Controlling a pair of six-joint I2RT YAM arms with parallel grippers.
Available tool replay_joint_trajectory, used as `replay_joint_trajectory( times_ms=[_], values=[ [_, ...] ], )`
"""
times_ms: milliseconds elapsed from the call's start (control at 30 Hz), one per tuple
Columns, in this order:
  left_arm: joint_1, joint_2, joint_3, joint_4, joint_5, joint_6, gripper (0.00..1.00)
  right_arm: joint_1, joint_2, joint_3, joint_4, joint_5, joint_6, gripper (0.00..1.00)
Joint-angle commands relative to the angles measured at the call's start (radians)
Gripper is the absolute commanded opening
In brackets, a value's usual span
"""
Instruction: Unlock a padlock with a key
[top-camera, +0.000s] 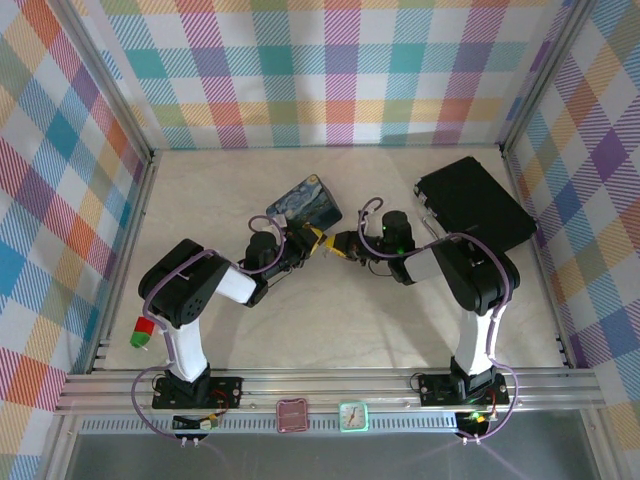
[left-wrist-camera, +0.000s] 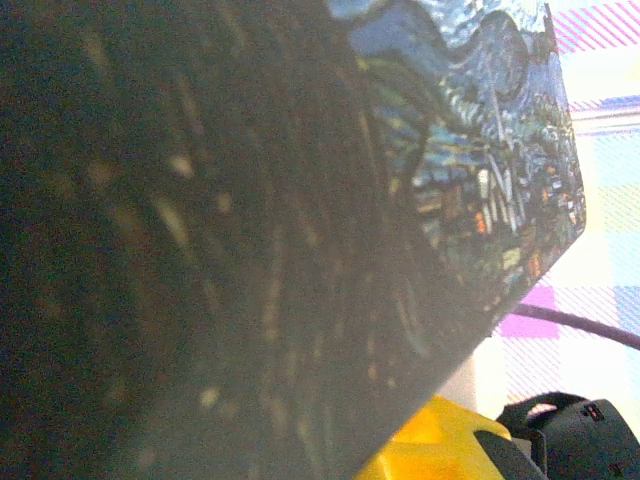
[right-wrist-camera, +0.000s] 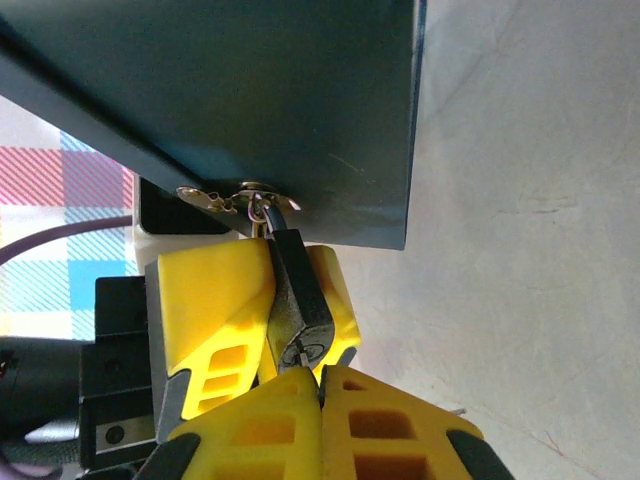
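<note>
the padlock (right-wrist-camera: 293, 295) hangs from the clasp (right-wrist-camera: 235, 195) of the tin (right-wrist-camera: 250, 90) and is clamped by the left gripper (top-camera: 313, 237). the right gripper (right-wrist-camera: 320, 400) is pressed closed just under the keyhole (right-wrist-camera: 303, 350); the key cannot be made out. insertion seems in hand: straight alignment, then a turn, is called for.

Tin box (top-camera: 305, 203): lid was painted in swirling dark blue with yellow and orange flecks. Padlock (right-wrist-camera: 297, 300): body was dull dark grey, shackle silver; left gripper (top-camera: 313, 237) and right gripper (top-camera: 342, 244) had bright yellow fingers (right-wrist-camera: 215, 310) on black. Case (top-camera: 475, 205) was plain black, table (top-camera: 330, 320) pale cream, walls (top-camera: 330, 70) pastel plaid of pink, orange, teal and purple.
</note>
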Motion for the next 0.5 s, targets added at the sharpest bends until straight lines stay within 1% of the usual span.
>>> replay_joint_trajectory(
  times_ms=[0, 67, 233, 367, 467],
  values=[
    [-0.044, -0.019, 0.01, 0.095, 0.097, -0.037, 0.0, 0.008, -0.006, 0.048, -0.041, 0.163, -0.029, 0.0],
    [-0.048, -0.022, 0.007, 0.104, 0.105, -0.045, 0.0, 0.007, 0.005, 0.059, -0.035, 0.18, -0.034, 0.0],
    [-0.051, -0.026, 0.0, 0.105, 0.096, -0.04, 0.0, 0.007, 0.032, 0.072, 0.015, 0.184, 0.022, 0.0],
    [-0.04, -0.012, 0.004, 0.077, 0.03, 0.005, 0.0, 0.006, -0.018, 0.017, -0.011, 0.215, 0.008, 0.0],
    [-0.014, 0.01, 0.015, 0.066, -0.043, 0.028, 0.0, 0.002, -0.081, -0.032, -0.083, 0.244, -0.042, 0.11]
  ],
)
